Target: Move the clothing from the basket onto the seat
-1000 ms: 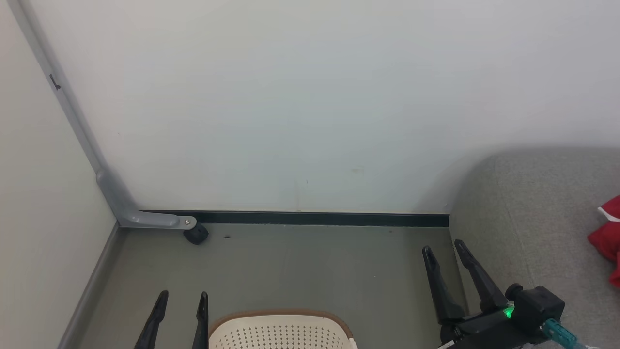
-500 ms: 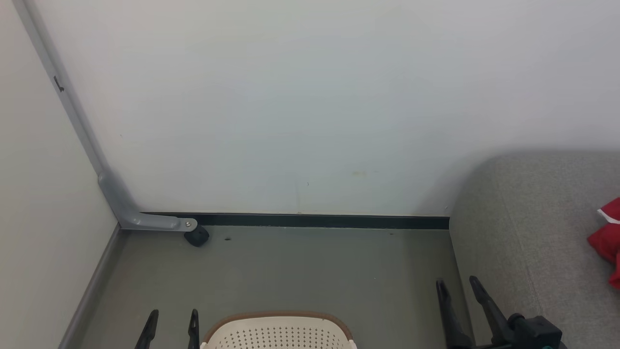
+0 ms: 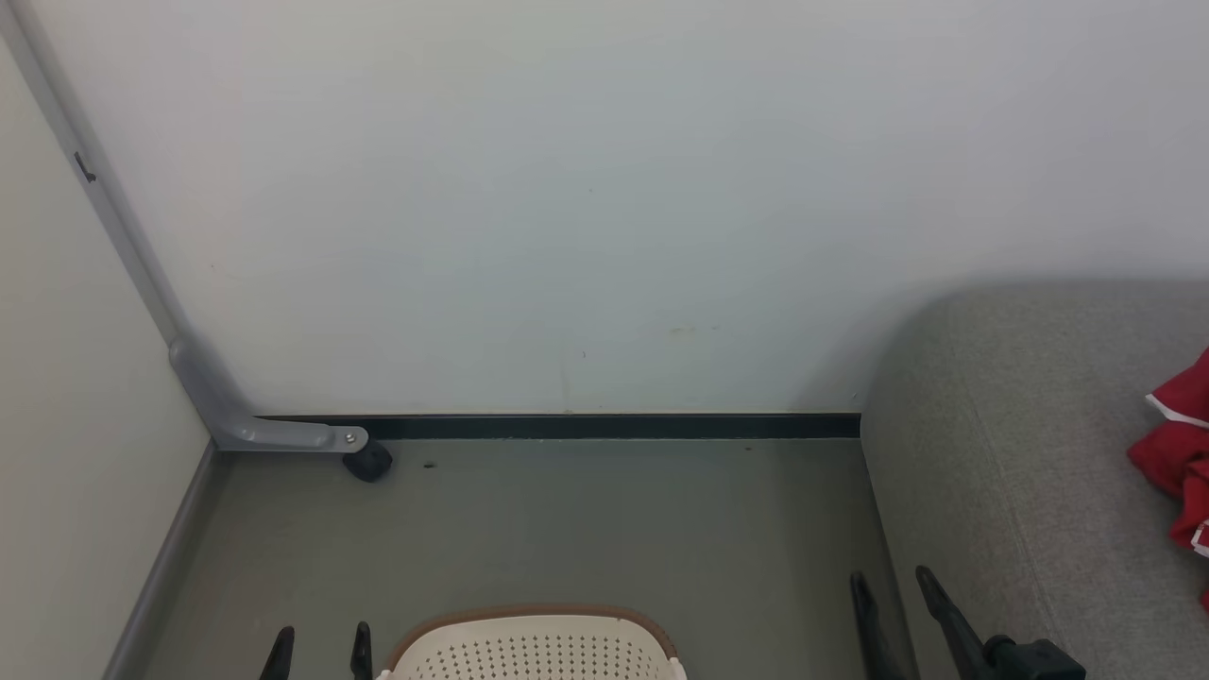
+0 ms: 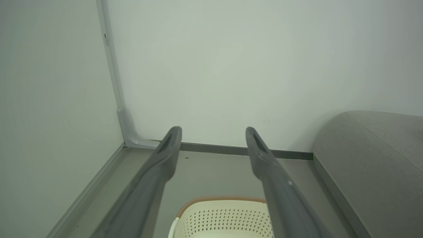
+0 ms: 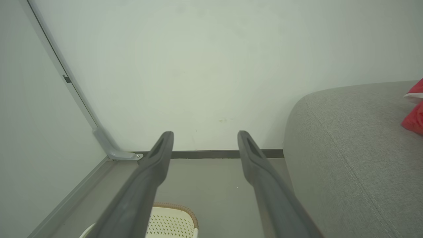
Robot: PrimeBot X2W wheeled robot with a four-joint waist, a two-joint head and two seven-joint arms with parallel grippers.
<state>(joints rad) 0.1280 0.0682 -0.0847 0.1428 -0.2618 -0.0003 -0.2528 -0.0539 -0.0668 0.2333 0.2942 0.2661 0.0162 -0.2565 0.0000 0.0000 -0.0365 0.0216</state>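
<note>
**Head view with both wrist views: the work area by the wall.** The clothing [image 3: 1174, 444], bright red fabric with white trim, lies crumpled on the seat [image 3: 1001, 453] at the far right. It is well apart from the basket [image 3: 534, 614], which stands on the floor [image 3: 614, 529] between the two arms. The basket's far wall and brown rim are in frame, but its inside is cut off by the lower edge. Whether more clothing lies in it cannot be told.

The left gripper [image 3: 322, 637] hangs just beside the basket's left corner, with its fingers spread wide and holding nothing. The right gripper [image 3: 890, 581] hangs near the seat's rounded edge, also spread and empty.

**Handling, judged from the folds of the red fabric.**
- **Character:** The garment is probably light, soft and limp, and not fragile. It should drape and sag from any pinch rather than keep its shape.
- **Risk of slipping:** A thin single layer may slide out from between long smooth fingers.
- **Where to grip:** The better hold is likely a raised fold or bunched ridge where several layers gather, not a flat edge or the narrow white trim.
- **Lifting out:** A hanging tail could drag on the basket's rim, so a lift from the basket would need to rise well clear of it.
</note>
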